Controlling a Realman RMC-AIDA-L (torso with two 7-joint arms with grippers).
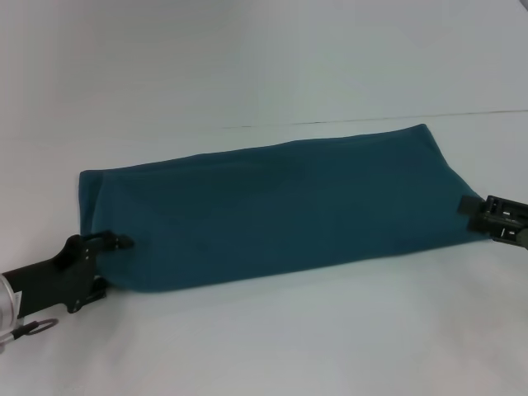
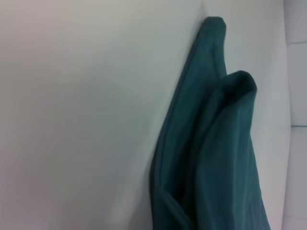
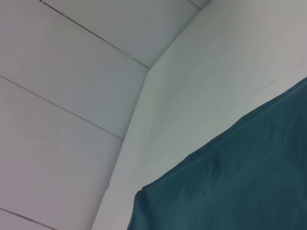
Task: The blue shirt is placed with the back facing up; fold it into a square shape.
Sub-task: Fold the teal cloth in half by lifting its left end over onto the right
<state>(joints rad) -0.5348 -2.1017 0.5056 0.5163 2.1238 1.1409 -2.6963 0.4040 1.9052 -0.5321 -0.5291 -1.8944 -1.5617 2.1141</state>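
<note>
Blue shirt cloth has a gripper at each of its short ends. The left gripper has its dark fingers open at the shirt's near left corner, where the fabric bunches and puckers; its black body and arm run off toward the lower left edge of the head view, with a thin cable loop below it. The right gripper is at the shirt's right end at mid-height, its black housing reaching in from the right edge of the head view; whether the fingertips are clamped on the cloth or not cannot be told. Between the two grippers the shirt lies as a long, narrow band, folded lengthwise, plain teal-blue fabric uppermost, its far edge slanting upward toward the right. The left wrist view shows the blue shirt as several stacked layers with rounded folded edges, rising away from the pale surface beside it. The right wrist view shows a smooth span of the blue shirt with one corner and a straight edge against the surface. All of it rests on a white table, which carries a thin dark seam line behind the shirt.
</note>
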